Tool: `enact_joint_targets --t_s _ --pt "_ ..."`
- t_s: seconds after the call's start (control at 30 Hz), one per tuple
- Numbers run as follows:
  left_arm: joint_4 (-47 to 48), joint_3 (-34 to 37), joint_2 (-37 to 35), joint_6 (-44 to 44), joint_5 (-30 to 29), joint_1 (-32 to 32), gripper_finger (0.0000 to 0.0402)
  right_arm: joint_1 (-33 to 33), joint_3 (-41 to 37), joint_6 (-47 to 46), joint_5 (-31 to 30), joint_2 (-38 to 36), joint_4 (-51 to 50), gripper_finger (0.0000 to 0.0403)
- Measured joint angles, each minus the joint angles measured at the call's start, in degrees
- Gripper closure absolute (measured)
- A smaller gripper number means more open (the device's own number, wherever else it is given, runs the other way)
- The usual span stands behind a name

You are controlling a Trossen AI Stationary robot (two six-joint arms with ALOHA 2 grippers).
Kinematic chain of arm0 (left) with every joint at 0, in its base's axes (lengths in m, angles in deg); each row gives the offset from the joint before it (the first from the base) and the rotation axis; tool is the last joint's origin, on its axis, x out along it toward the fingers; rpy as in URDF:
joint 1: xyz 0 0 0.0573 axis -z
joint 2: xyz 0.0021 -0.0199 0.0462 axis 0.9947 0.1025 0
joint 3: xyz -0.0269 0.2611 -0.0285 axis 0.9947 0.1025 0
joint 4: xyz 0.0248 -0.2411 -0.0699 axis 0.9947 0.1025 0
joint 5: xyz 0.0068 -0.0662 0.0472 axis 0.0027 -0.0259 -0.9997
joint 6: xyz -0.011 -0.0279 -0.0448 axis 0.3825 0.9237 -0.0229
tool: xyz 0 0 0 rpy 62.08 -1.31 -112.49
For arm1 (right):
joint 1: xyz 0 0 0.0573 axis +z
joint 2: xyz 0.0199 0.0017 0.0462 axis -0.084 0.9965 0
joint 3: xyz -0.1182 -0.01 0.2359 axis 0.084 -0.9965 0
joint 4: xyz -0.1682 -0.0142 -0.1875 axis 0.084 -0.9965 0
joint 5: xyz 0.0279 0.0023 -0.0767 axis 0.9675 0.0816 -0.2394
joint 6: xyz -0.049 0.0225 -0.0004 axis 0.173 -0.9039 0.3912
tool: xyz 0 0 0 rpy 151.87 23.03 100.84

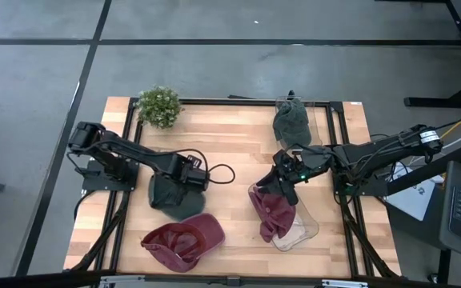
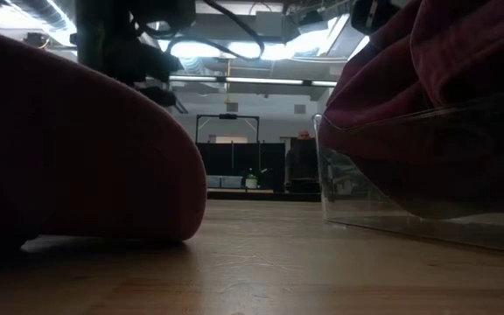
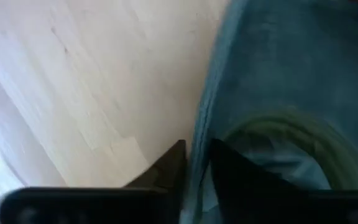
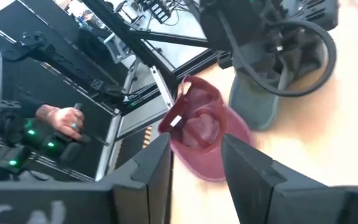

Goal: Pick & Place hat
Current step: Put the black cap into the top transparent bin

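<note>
The left claw [image 3: 194, 163] is pinching the rim of the dark green hat [image 1: 174, 194] on the surface [image 1: 230, 136]; this thin grip may slip when lifting. The right claw [image 1: 282, 186] hangs half open above the maroon hat [image 1: 272, 214] in the clear tray [image 1: 306, 232].

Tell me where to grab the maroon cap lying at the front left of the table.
Probably the rim. The maroon cap lies upside down, opening up, so its edge stands free above the table. Come from above with one finger inside the opening, one outside, as the left hand does on the green cap. The domed crown gives nothing to pinch.
</note>
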Motion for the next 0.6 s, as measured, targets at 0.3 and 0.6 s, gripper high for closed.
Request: enact_joint_targets --t_s 0.3,0.6 --pt "1.07 -0.8 -7.44 12.64 -7.59 1.13 0.0393 -1.84 0.0 3.54 -4.14 0.0 -0.02 0.026" --pt "0.27 -10.13 -14.65 1.87 -23.12 4.35 0.0395 -7.34 0.0 -1.33 -4.18 0.02 1.17 0.0259"
